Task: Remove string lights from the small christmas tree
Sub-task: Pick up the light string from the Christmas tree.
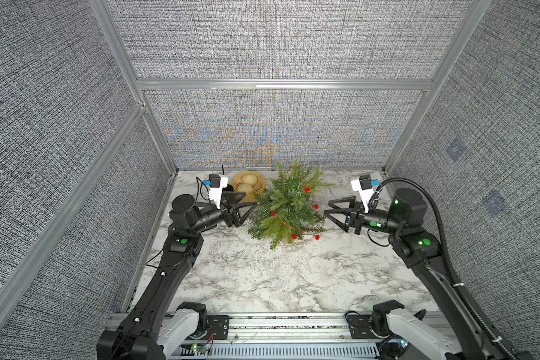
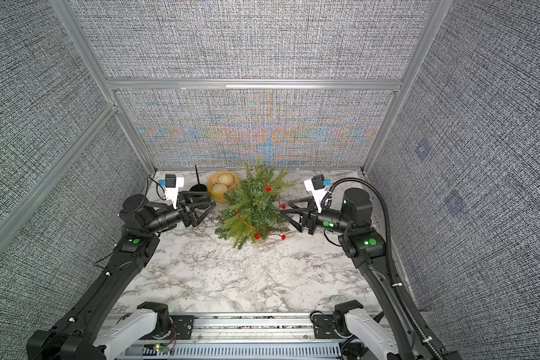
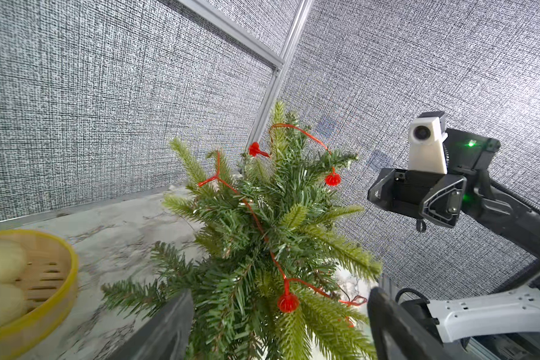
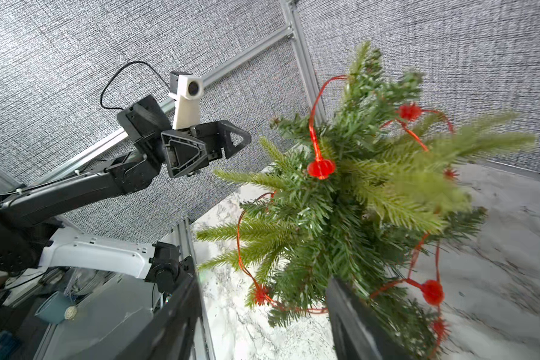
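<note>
Stretched in from the near edge of the marble desk [image 1: 262, 280], on either side, in both top views: black arms, with the left gripper [image 1: 250, 199] and the right gripper [image 1: 326, 208] facing each other across the small christmas tree [image 1: 286, 205]. Spread wide on the left, tips at the outermost needles. Parted on the right as well, tips just beside the branches, with nothing pinched in either. Set toward the back of the desk between the two, on a tan base [image 1: 286, 242] half hidden under drooping boughs. Wound through the green from crown to foot: the string lights [image 1: 307, 188], red wire and round red bulbs, the lowest of them down beside the base. Shown only from the left wrist: low foliage between the two spread fingers [image 3: 169, 327], and wire running down the middle of the tree. Shown only from the right wrist: loose loops hanging off the tree's side, with wire passing close to one of the fingers [image 4: 349, 327], contact impossible to judge through the blur. Farther back, just behind the left gripper: a yellow-rimmed bamboo steamer [image 1: 235, 184] holding two pale round buns [image 1: 249, 178], side by side. Next to it, near the back wall and seen whole in a top view: a black mug [image 2: 198, 188] with a thin dark stick [image 2: 196, 174] standing in it.
</note>
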Tool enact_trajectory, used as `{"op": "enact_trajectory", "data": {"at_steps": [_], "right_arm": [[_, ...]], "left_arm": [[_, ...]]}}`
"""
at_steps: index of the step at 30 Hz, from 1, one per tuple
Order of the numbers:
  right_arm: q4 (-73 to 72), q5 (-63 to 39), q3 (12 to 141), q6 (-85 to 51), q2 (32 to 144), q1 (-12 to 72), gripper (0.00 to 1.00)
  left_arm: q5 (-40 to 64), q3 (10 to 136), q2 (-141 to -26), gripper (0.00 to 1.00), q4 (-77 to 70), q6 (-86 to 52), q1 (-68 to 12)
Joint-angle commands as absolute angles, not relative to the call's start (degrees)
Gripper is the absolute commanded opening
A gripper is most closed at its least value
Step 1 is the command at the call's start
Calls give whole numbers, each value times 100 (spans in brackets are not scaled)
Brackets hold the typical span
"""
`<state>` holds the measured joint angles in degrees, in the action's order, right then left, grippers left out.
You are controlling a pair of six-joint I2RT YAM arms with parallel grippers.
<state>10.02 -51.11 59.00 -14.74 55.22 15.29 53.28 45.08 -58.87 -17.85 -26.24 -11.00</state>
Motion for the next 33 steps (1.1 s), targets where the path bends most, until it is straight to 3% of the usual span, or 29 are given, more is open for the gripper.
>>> {"op": "enact_trajectory", "data": {"at_steps": [1, 4, 7, 33], "right_arm": [[1016, -5037, 6275, -1424, 5806, 1713, 55], [1212, -4705, 6644, -1424, 6092, 1818, 41], [1361, -4540, 6897, -1411, 6316, 1873, 34], [1687, -3654, 7717, -1134, 7416, 2450, 30]], "left_arm": [[5572, 4658, -5999, 86, -1706, -2656, -1162], [5607, 4798, -6054, 85, -1594, -2611, -1178], [5657, 4893, -6100, 83, -1526, -2610, -1194], [5619, 5584, -6594, 79, -688, -2321, -1527]]}}
